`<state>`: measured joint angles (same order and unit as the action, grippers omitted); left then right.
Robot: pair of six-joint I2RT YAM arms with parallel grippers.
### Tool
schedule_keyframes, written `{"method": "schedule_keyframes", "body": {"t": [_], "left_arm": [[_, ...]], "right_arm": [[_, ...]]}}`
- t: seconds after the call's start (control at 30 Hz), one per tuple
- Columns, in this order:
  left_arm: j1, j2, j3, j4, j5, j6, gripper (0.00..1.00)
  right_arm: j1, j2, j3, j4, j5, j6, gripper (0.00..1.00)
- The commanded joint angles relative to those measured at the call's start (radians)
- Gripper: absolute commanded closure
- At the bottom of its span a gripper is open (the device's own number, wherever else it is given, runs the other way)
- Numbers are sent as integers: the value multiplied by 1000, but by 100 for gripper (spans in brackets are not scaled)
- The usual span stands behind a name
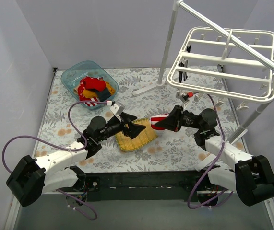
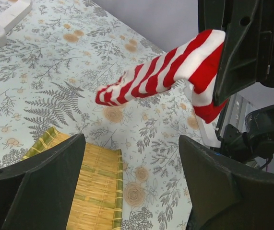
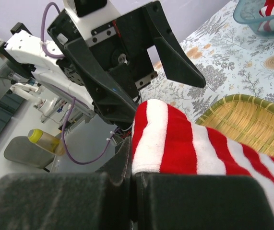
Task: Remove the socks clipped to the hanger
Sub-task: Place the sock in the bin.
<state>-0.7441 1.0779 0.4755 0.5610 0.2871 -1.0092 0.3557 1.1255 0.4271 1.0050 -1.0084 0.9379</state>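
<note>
- the right claw [image 1: 161, 123] is seen clamped tight on a red-and-white striped sock [image 2: 151, 79], just right of centre in the overhead view.
- in the right wrist view the two fingers are pressed together with the sock's cuff end pinched between them, and no gap is left.
- the sock is held out in the air, toe end stretched toward the left claw [image 1: 131, 122], above the flowered tablecloth [image 1: 175, 153].
- the left claw is spread wide and nothing is gripped; in its own wrist view both fingers are parked at the bottom corners, well apart.
- the sock is not touched by the left claw; the toe is seen in the gap ahead of its fingers.
- the yellow woven mat [image 1: 136, 138] is found beneath the left claw, at centre frame.
- the hanger [image 1: 213, 89] is hung from the white pole stand [image 1: 168, 45] at upper right, above and behind the right claw.
- a few dark items are clipped along the hanger's left side, too small to be made out.
- more socks [image 1: 93, 86] are piled in the clear bin [image 1: 72, 76], upper left.
</note>
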Motion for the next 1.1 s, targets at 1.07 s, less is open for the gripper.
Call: {"method": "schedule_keyframes", "body": {"t": [1.07], "left_arm": [[-201, 462, 25, 892, -124, 182, 24]], "right_arm": [[120, -70, 210, -207, 90, 13, 99]]}}
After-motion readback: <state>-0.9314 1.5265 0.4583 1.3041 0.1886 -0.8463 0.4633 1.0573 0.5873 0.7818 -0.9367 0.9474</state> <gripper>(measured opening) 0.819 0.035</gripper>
